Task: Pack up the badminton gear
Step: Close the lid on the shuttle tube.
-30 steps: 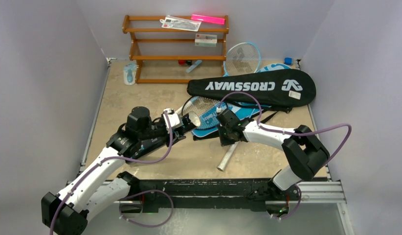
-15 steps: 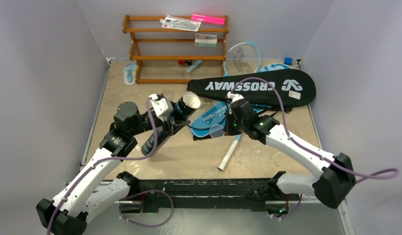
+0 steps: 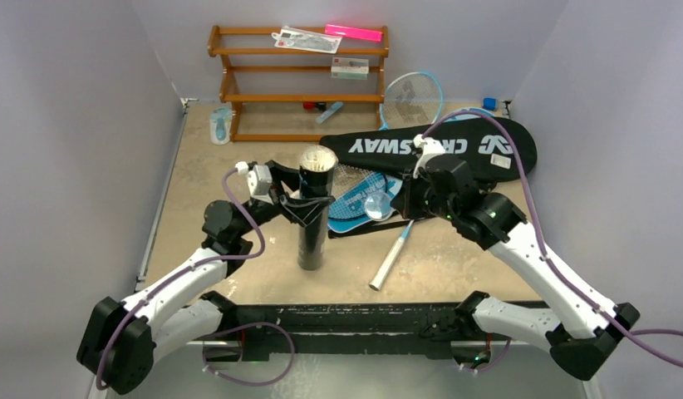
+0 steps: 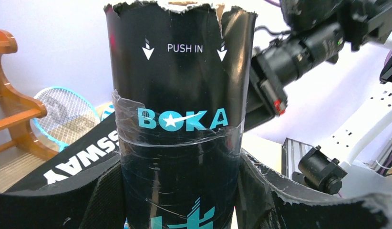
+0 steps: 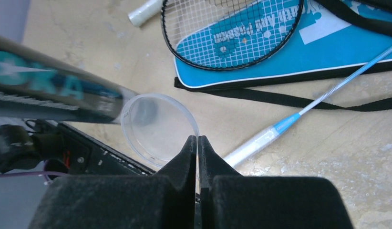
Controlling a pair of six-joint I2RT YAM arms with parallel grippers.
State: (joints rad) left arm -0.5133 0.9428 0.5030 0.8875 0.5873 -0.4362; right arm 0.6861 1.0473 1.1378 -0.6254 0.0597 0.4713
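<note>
Black tube (image 3: 312, 237) held upright by left gripper (image 3: 308, 205), while right gripper (image 5: 197, 141) pinches a clear cap (image 5: 156, 125).

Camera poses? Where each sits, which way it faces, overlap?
Top external: high behind the bases, looking down on the table; both arms show.
Left wrist: on left gripper, looking across at the upright black tube; own fingers flank it.
Right wrist: on right gripper, looking down at the clear lid its fingers pinch.
Shared: black tube in all three.

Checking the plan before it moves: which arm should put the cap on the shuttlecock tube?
Right. The right pincer pinches the clear cap near the tube, while the left pincer is occupied gripping the upright BOKA tube.
</note>
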